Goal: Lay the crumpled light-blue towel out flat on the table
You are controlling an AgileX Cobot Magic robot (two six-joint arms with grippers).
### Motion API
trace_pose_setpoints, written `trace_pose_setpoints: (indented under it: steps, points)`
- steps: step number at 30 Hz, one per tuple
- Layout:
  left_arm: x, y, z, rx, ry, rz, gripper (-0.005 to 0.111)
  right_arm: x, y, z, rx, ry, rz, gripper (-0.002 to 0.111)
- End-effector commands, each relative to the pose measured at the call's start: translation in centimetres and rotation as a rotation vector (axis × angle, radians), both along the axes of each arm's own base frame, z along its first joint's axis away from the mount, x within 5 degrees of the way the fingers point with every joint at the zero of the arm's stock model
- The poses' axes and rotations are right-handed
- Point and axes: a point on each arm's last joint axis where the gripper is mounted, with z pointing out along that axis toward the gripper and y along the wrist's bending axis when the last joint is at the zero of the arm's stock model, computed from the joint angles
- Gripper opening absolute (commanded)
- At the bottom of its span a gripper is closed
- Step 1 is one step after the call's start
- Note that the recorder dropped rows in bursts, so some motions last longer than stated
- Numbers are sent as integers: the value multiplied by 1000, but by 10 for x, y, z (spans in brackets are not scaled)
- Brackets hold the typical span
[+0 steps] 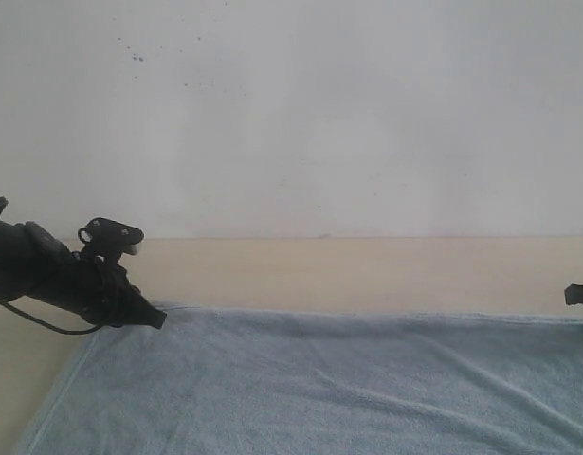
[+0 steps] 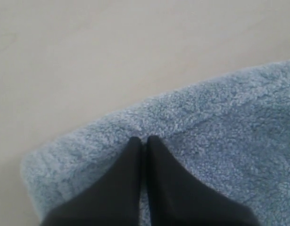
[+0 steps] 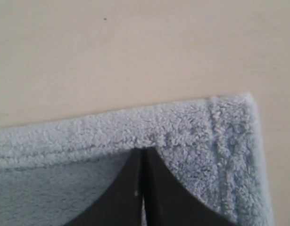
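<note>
Now the towel (image 1: 319,389) lies nearly flat on the near part of the worktop (image 1: 367,270), with the left claw (image 2: 142,140) and the right claw (image 3: 143,150) each pinched tight on a far corner, so both should pull gently apart together, then let go.
</note>
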Motion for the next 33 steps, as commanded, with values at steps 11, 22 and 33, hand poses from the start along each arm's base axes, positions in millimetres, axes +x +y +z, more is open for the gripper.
trace_pose_setpoints:
  steps: [11,22,33]
  points:
    - [5,8,-7,62,-60,40,4,6,-10,1,-86,-70,-14,0]
    - [10,8,32,53,-159,58,4,20,-6,58,-32,-168,10,0]
    - [-11,21,95,-193,-277,418,4,9,27,101,16,-194,90,0]
